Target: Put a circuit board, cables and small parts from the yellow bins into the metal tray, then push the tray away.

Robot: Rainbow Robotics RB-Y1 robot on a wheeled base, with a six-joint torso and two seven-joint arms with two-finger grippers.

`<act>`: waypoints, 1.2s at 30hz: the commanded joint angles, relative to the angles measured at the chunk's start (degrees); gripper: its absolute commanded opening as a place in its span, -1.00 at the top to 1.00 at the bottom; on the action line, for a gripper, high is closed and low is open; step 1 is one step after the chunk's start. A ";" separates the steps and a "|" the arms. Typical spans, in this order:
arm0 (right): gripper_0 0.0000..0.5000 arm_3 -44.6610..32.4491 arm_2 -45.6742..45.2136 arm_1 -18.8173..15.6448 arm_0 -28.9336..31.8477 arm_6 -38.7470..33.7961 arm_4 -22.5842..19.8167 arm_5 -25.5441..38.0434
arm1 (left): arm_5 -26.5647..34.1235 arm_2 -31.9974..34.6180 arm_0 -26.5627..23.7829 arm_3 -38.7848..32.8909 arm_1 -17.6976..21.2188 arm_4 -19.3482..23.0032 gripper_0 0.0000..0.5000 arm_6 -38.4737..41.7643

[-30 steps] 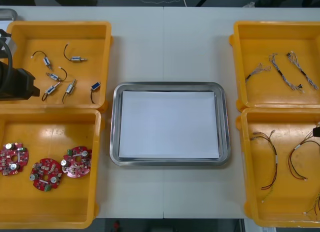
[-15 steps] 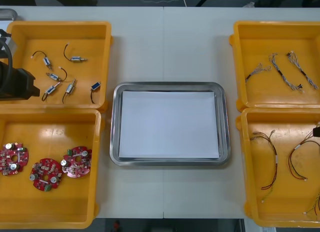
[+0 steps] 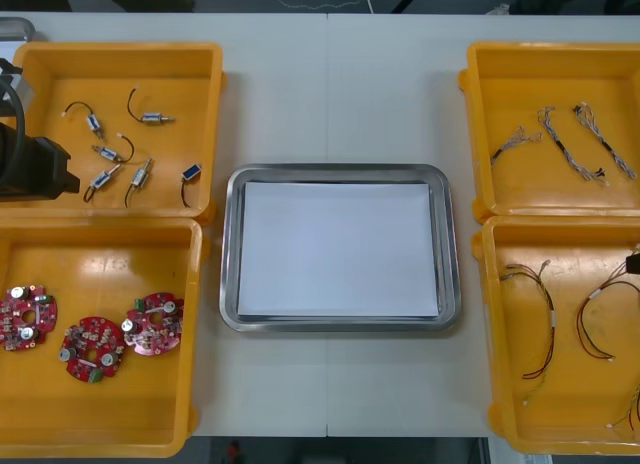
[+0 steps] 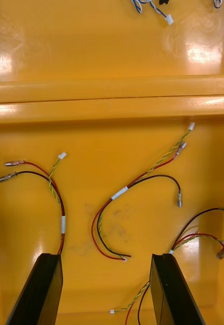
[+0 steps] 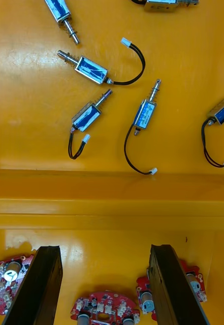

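1. Start of the job, by my reading: the tray (image 3: 228,254) sits on the table (image 3: 330,94) between the yellow bins (image 3: 205,134). It is white inside with nothing in it, so your first pick is not yet made.
2. Your left gripper (image 5: 104,249) hangs over the near left bin (image 3: 110,254) with its jaws apart. The circuit boards (image 5: 102,307) lie just beneath: one in the gap and one showing past each jaw. The small metal parts (image 5: 91,69) lie in the bin beyond the dividing wall.
3. Your right gripper (image 4: 105,256) hangs over the near right bin (image 3: 560,414), jaws apart, above a red and black cable (image 4: 123,192).
4. The next move is likely a straight descent with one arm.
   - For a board, you would bring the jaws down so they straddle its rim before closing.
   - For the cable, you would close across the strand, not along it, or it may slip out.
5. The tray's long axis runs left to right across the table, so pushing it away sends it along its short side.
6. The boards are round and have no long axis to line up with.
7. The cable bends in a loop close to the jaws. From there it slants off toward the wall between the two right bins, where its plug ends point.
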 commanded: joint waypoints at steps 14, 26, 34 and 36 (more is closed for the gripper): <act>-1.00 -0.91 0.42 -1.16 0.41 -1.33 -0.32 0.18 | 0.31 -1.61 2.68 1.01 -2.67 -0.24 -1.00 4.51; -1.00 -1.26 -0.11 -1.77 1.21 -1.41 -0.41 0.18 | 0.57 -1.34 1.88 -0.14 -1.70 0.82 -1.00 4.08; -1.00 -1.26 -2.48 -1.77 3.23 -1.41 0.56 0.18 | 0.57 -1.43 1.97 -1.19 1.37 5.04 -1.00 2.58; -1.00 -1.35 -3.10 -1.86 4.28 -1.41 0.82 0.18 | 0.57 -1.43 1.97 -1.54 2.16 6.27 -1.00 2.32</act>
